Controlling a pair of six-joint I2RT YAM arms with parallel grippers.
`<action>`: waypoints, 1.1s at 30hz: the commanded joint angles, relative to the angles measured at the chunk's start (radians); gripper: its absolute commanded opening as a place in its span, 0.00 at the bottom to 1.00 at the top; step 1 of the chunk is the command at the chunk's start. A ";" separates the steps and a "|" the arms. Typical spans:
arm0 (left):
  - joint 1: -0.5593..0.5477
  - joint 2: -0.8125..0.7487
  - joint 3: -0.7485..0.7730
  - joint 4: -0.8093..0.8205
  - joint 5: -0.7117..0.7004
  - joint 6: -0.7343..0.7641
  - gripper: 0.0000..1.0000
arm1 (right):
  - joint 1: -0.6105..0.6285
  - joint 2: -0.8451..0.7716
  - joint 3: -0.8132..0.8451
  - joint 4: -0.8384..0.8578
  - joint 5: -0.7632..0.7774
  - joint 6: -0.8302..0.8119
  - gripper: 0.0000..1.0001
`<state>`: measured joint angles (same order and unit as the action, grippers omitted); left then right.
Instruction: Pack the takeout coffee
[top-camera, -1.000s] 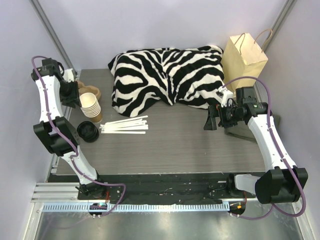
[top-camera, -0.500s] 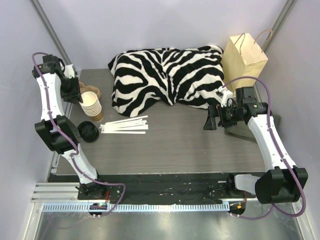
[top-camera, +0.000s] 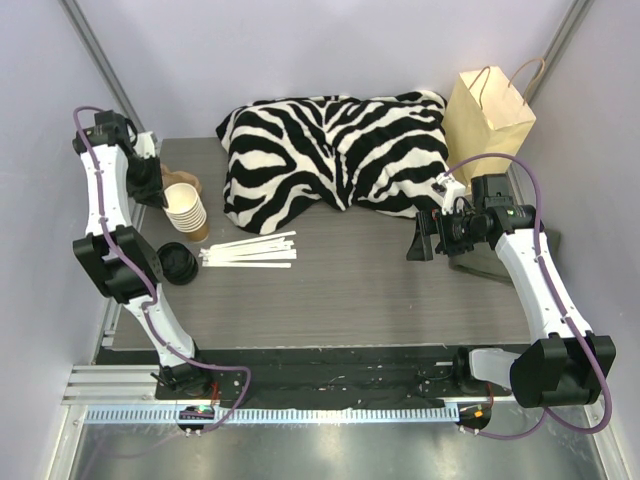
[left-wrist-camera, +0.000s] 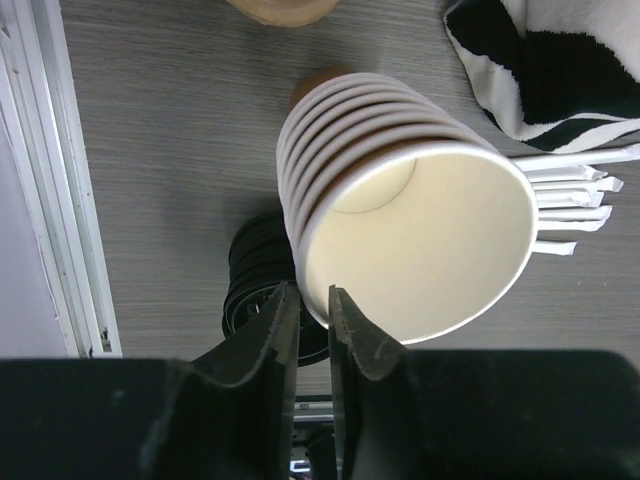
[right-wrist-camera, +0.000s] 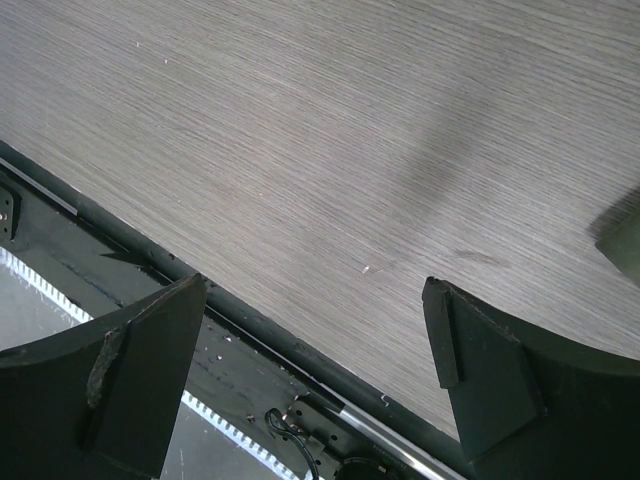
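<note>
1. Top view: left gripper (top-camera: 152, 188) sits at the far-left table (top-camera: 380, 290) edge, just beside the stack of paper cups (top-camera: 186, 210). Black lids (top-camera: 178, 263) lie nearer the bases.
2. Left wrist view only: jaws nearly together, a thin slit lined up on the top cup's near rim. Pinching it or not, cannot tell.
3. Takeout coffee: not surely identified. A brown kraft shape (top-camera: 182, 181) lies just behind the stack, half hidden by the arm.
4. Right gripper (right-wrist-camera: 315, 295): jaws spread wide, holding nothing, over table woodgrain. The top view places it near the paper bag (top-camera: 488, 115).
</note>
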<state>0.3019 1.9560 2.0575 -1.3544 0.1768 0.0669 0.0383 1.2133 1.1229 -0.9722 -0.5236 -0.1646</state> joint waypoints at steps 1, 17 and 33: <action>-0.004 -0.008 0.050 -0.011 -0.008 0.001 0.18 | 0.006 0.002 0.006 0.024 -0.021 0.007 1.00; -0.004 0.024 0.245 -0.155 0.018 -0.019 0.00 | 0.005 0.002 0.009 0.027 -0.024 0.010 1.00; 0.016 0.023 0.107 -0.089 0.266 -0.053 0.00 | 0.006 0.011 0.043 0.029 -0.091 0.013 1.00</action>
<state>0.3016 1.9858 2.1746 -1.3605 0.3374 0.0380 0.0383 1.2137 1.1229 -0.9718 -0.5377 -0.1604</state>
